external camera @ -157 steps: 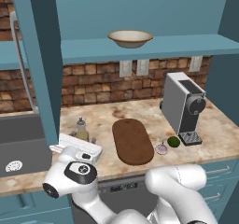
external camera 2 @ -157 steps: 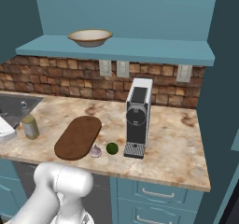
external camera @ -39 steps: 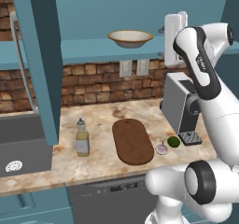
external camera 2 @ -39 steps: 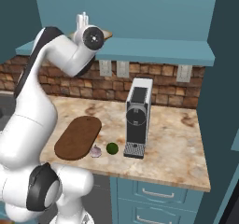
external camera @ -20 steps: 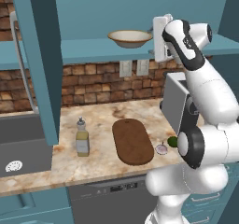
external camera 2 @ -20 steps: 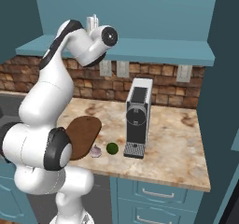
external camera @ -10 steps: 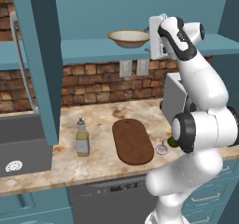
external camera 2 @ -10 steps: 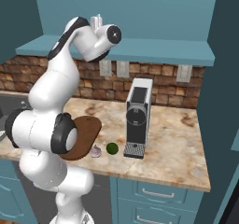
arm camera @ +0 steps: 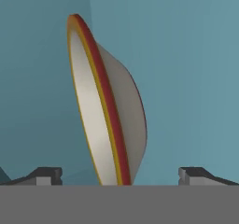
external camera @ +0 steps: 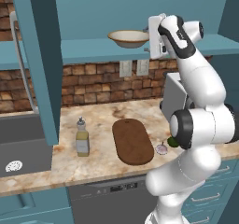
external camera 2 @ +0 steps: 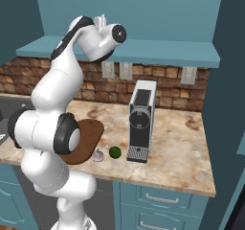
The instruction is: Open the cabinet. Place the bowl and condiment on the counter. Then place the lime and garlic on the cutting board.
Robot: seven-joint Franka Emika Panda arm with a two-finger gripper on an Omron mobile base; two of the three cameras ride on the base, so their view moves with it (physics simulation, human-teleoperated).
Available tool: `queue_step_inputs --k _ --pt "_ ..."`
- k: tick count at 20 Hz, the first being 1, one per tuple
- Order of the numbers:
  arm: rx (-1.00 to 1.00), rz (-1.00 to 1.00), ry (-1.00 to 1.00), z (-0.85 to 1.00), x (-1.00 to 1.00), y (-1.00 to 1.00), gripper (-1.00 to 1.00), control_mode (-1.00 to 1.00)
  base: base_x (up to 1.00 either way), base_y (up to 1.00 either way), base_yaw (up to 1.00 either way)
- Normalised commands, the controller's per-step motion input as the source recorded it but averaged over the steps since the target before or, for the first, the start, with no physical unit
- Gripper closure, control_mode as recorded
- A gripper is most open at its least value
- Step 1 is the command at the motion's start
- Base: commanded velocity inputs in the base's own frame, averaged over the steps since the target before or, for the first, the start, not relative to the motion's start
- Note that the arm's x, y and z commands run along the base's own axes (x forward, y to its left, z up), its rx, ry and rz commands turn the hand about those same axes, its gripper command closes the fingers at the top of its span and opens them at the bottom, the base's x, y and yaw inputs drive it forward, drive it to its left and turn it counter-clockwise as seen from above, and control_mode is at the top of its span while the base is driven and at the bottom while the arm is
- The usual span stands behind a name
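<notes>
Tool [arm camera: 119, 176] jaws wide, straddling the rim of the shallow cream bowl with brown rim [external camera: 128, 38] on the teal cabinet [external camera: 93, 50] shelf; not gripped yet. Door open. I see the clear olive condiment bottle [external camera: 82, 137] already on the marbled table [external camera: 98, 160]. Lime [external camera 2: 115, 152] and garlic [external camera 2: 98, 155] remain beside the dark oval wooden board [external camera: 132, 141].

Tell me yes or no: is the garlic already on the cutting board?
No: in the left base view the garlic lies on the counter just off the cutting board's right end.
</notes>
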Motion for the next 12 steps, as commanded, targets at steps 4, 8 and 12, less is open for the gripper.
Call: queue_step_inputs --k 4,8,12 --pt "0.00 0.04 0.00 -0.17 0.27 0.19 -1.00 -1.00 0.00 0.00 0.00" --pt "0.00 0.02 0.00 -0.14 0.27 0.32 -1.00 -1.00 0.00 0.00 0.00" --pt "0.00 0.01 -0.01 -0.12 0.30 0.38 -1.00 -1.00 0.00 0.00 0.00"
